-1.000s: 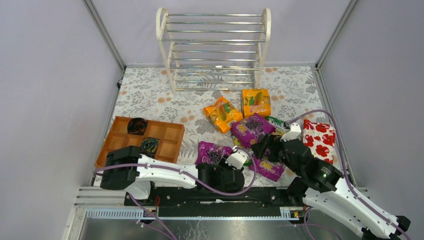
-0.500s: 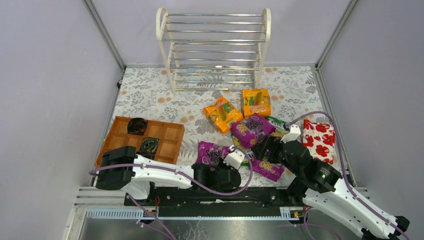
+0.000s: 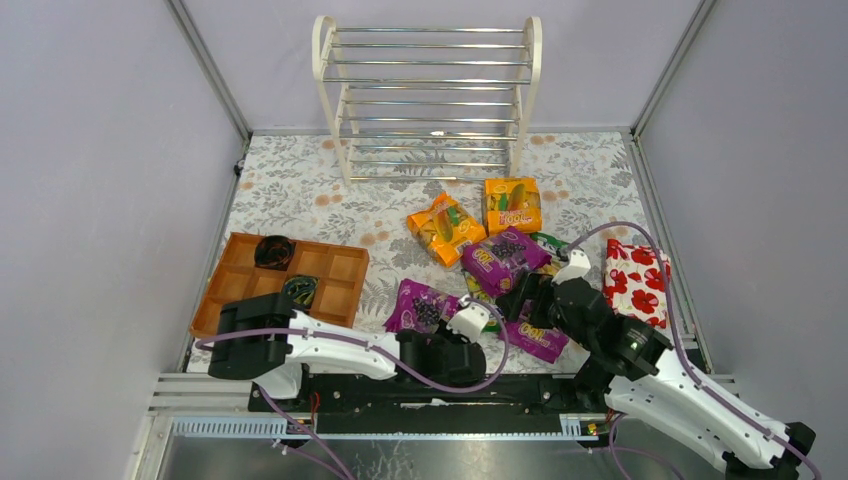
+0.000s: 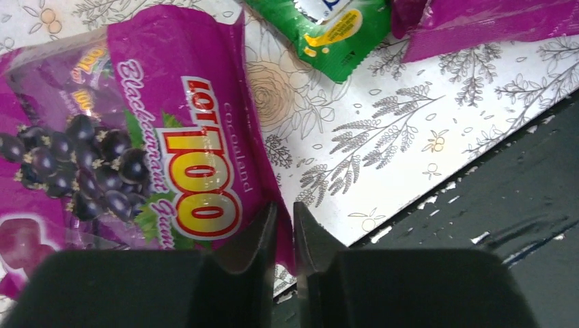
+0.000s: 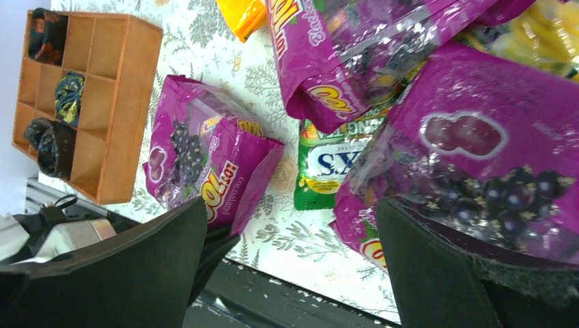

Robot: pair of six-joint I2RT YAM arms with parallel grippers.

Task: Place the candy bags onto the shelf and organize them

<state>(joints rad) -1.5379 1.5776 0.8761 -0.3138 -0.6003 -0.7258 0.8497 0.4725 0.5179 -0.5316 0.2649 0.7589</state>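
Fingers [image 4: 254, 239] on the left gripper [image 4: 283, 222] are standing almost pressed together, with only a slit between them. The right-hand edge of the nearest purple bag [image 4: 136, 137] is running into that slit. From where I am standing they seem to be pinching the bag's seam, though I cannot tell how much film is caught. That bag is lying flat on the bench [image 3: 300, 190], close to its near edge and well apart from the shelf [image 3: 530, 70], which is standing at the far end with no bag on it yet. The right gripper [image 5: 293, 273] is hanging with its fingers spread wide over another purple bag [image 5: 478, 171], holding nothing.

To my eye the step in hand is the pick of that nearest bag. Doing it well is going to mean a firm bite on the seam rather than on the slippery printed face. After that it needs a straight lift, so the packet is hanging free before any travel. The green bag [image 4: 321, 27] is lying near the bag's far corner, so dragging would be risking a nudge. The way to the shelf is crossing the heap of bags mid-bench, so height matters. The rods are thin and spaced, so the bag should be going down flat across several of them, at one end of a tier, leaving room for the rest.
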